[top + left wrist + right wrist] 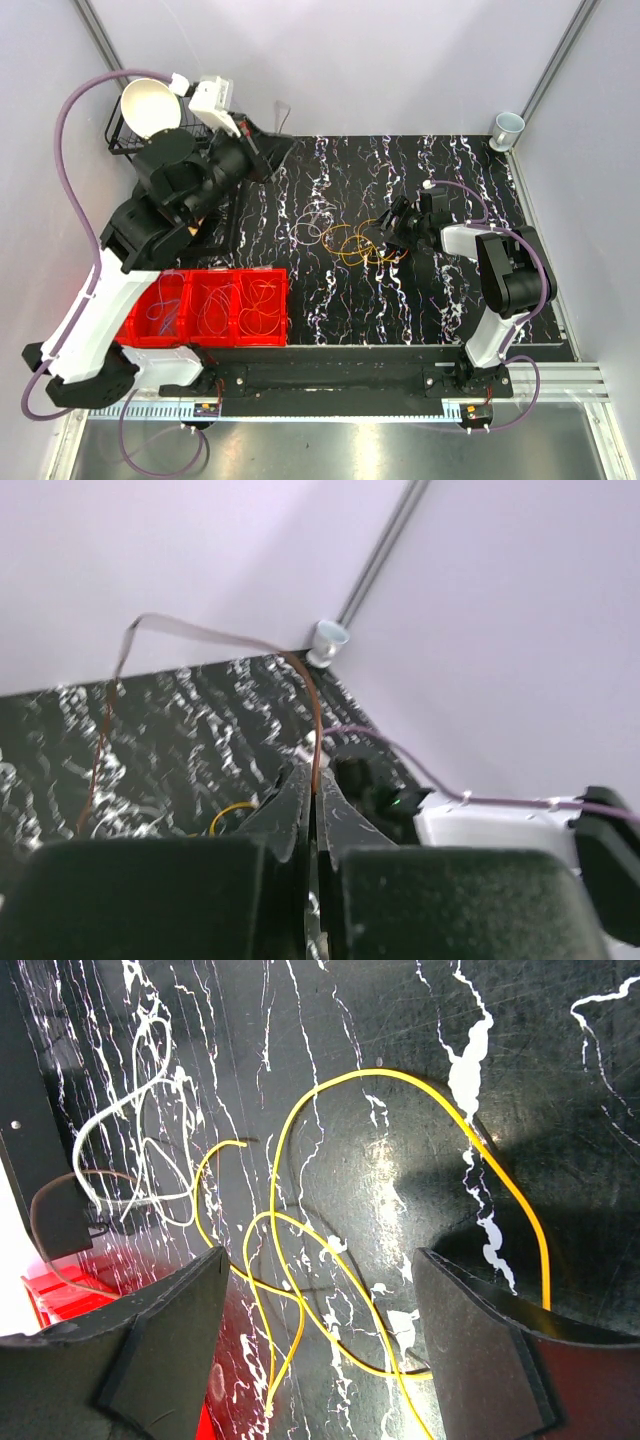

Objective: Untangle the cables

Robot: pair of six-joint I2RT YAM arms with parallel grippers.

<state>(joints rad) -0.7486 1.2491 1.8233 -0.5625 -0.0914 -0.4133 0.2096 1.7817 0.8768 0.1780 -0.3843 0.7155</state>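
Observation:
My left gripper is shut on a thin orange cable. That cable rises from the closed jaws, arcs left and hangs down above the black mat. From above, the left gripper is raised over the mat's back left. Yellow cables lie looped at mid-mat beside paler loops. My right gripper hovers just right of them. In the right wrist view it stands open over the yellow cable loops, gripping nothing. A white cable lies further left.
A red three-part bin holding coiled cables sits at the mat's near left. A black wire basket with a white bowl stands at the back left. A small cup is in the back right corner.

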